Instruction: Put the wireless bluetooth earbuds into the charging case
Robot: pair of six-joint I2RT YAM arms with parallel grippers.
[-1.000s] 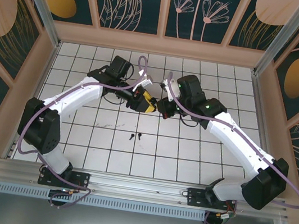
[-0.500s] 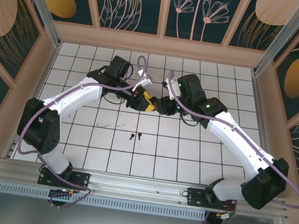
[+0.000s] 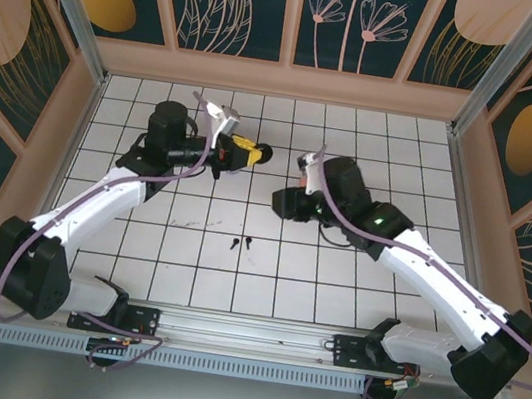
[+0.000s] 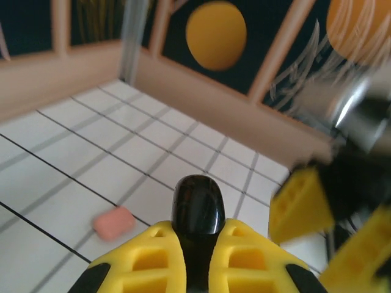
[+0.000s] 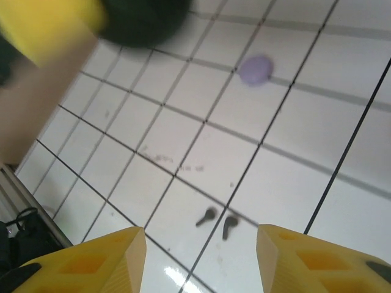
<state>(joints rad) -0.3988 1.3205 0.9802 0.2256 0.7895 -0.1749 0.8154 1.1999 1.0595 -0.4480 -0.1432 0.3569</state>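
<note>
The black earbuds (image 3: 241,244), just below centre, are judged light and slick, best pinched across the bulb. The charging case (image 4: 197,201) is clamped by the left gripper (image 4: 198,235); the right gripper (image 5: 200,235) is spread.

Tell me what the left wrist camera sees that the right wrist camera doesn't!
Left wrist camera: the left gripper squeezing a shiny black rounded thing, probably the charging case, and a small pink piece on a tile. Right wrist camera: the right gripper open above two black earbuds, with a lilac piece farther off. Both: the white tiled table and yellow fingers.
</note>
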